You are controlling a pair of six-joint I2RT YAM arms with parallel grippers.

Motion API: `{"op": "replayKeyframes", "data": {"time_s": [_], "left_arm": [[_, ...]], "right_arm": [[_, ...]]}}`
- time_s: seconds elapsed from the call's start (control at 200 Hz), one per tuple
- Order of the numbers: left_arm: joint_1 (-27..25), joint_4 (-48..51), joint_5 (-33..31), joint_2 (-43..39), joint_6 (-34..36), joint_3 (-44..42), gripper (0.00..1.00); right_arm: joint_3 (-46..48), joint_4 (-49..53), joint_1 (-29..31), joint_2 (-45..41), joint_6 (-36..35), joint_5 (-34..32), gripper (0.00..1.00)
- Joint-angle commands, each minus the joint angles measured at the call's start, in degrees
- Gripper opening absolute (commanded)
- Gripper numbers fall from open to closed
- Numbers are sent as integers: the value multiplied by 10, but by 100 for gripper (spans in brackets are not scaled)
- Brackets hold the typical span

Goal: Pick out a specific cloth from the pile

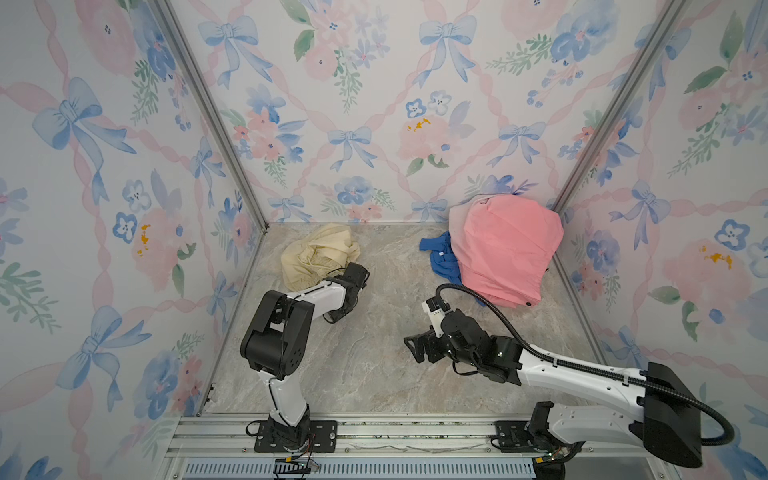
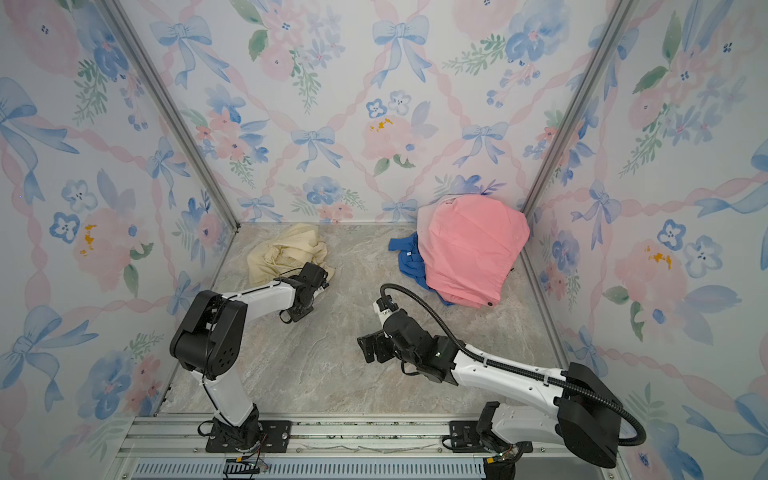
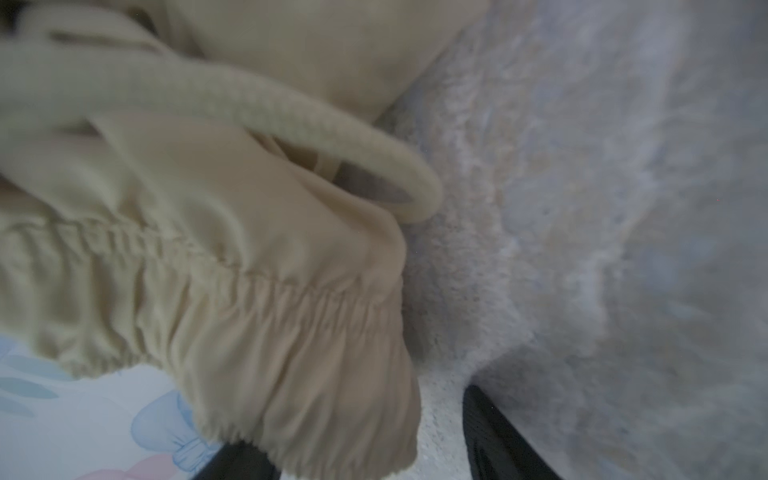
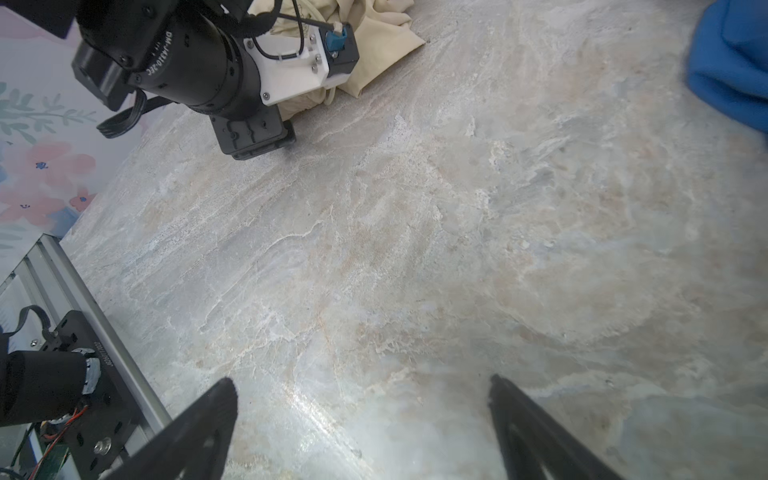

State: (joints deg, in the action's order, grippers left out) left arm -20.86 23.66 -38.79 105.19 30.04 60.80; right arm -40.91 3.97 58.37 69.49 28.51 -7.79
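The cloth (image 1: 318, 254) is seen heaped at 10 o'clock on the table (image 1: 374, 374), well apart from the pile (image 1: 505, 249) at 2 o'clock. Left gripper (image 1: 353, 286) is at its edge with jaws parted, nothing visibly pinched. Right gripper (image 4: 361, 432) is spread empty. The gathered waistband should be gripped deep, not the cord.

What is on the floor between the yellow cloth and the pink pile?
Nothing: in both top views, bare marble floor separates the cloth from the pile.

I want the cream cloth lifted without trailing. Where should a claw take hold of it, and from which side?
Probably the gathered elastic waistband of the cream cloth: its bunched ridge sits at the near edge, beside the left claw. Come from the near side, low over the table.
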Motion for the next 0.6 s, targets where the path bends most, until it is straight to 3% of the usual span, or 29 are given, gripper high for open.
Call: {"op": "replayKeyframes", "data": {"time_s": [0.0,0.045,0.085,0.16,0.25,0.36,0.505,0.595], "left_arm": [[0,-32,-69,44,36,11,63],[1,-32,-67,52,28,21,55],[3,-31,-56,53,22,29,42],[3,-30,-39,47,-2,39,0],[0,-28,5,10,-21,36,0],[0,-9,104,-59,-47,27,0],[2,102,270,-102,-65,69,0],[4,154,330,-104,-68,109,0]], "right_arm": [[7,9,8,-24,8,-11,97],[7,13,8,-29,8,-13,97],[7,17,8,-32,7,-14,97],[4,28,8,-37,5,-16,97],[5,37,8,-44,5,-21,97],[11,35,8,-51,9,-26,97],[10,30,8,-44,14,-23,97],[5,27,8,-35,15,-17,97]]}}
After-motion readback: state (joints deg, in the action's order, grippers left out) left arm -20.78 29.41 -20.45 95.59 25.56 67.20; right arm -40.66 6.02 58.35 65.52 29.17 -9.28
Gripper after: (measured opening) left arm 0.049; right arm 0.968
